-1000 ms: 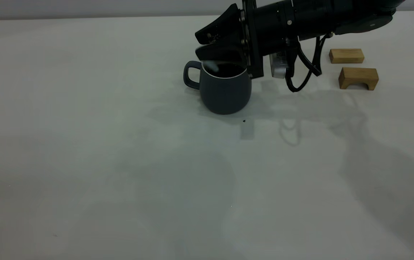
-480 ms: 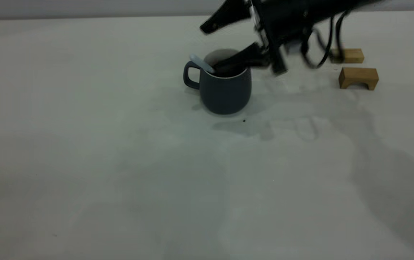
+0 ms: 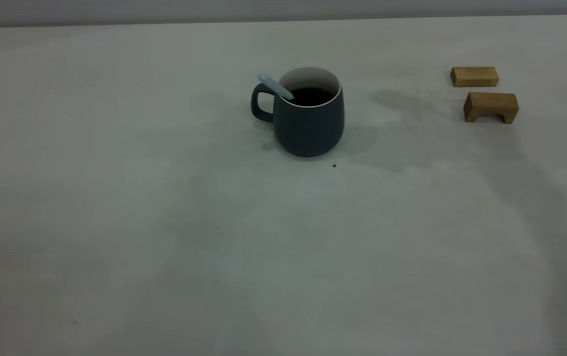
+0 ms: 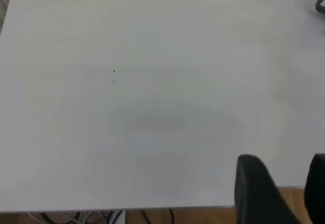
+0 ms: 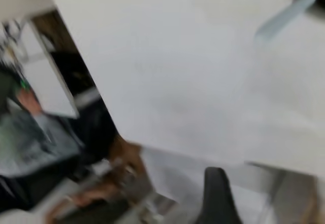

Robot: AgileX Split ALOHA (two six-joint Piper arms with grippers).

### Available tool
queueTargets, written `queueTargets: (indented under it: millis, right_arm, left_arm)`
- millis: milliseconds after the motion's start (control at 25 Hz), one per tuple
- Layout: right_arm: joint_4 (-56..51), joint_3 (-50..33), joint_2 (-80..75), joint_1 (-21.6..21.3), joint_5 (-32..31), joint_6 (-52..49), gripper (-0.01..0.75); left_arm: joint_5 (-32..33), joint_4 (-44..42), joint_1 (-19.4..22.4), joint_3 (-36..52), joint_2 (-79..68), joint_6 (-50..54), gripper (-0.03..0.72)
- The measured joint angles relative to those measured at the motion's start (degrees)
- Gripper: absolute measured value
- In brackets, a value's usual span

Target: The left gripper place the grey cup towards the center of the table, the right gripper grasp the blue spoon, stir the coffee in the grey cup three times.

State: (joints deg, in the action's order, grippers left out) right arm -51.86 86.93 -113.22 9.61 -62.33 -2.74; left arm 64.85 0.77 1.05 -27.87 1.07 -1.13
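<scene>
I see the grey cup (image 3: 308,121) upright mid-table (image 3: 164,222) w/ coffee (image 3: 311,96) inside, blue spoon (image 3: 275,86) leaning on its rim by the handle. Left gripper (image 4: 282,191) sits over the table edge, fingers apart, holding nothing. Right gripper (image 5: 217,196): only one finger shows, but it's wide open, holding nothing.

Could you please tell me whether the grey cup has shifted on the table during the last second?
No. The grey cup sits just behind the same dark speck, as before.

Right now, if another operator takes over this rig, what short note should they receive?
Left gripper: fingers apart, holding nothing, over the table's near edge.
Right gripper: only one finger visible, away from the cup.
Dark grey rounded mug stands mid-table on the off-white table, dark coffee inside.
Pale-blue-handled spoon leans in the mug, handle over the rim above the loop handle.
Stir count cannot be judged.
</scene>
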Motion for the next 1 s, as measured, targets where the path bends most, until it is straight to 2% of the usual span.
queueTargets:
  millis: [320,560,800,1000]
  right_arm:
    - [16.8,-0.1,10.4,0.0,-6.9,0.6,0.355]
    - [29.3,-0.1,14.5,-0.3,-7.5,9.3,0.234]
    - [32.1,-0.4,24.0,-0.4,-7.7,11.2,0.203]
    - [34.7,-6.1,38.4,-0.4,-8.2,13.3,0.203]
  left_arm:
    - [0.0,0.0,0.0,0.0,0.0,0.0,0.312]
    - [0.0,0.0,0.0,0.0,0.0,0.0,0.312]
    - [0.0,0.0,0.0,0.0,0.0,0.0,0.312]
    - [0.0,0.0,0.0,0.0,0.0,0.0,0.312]
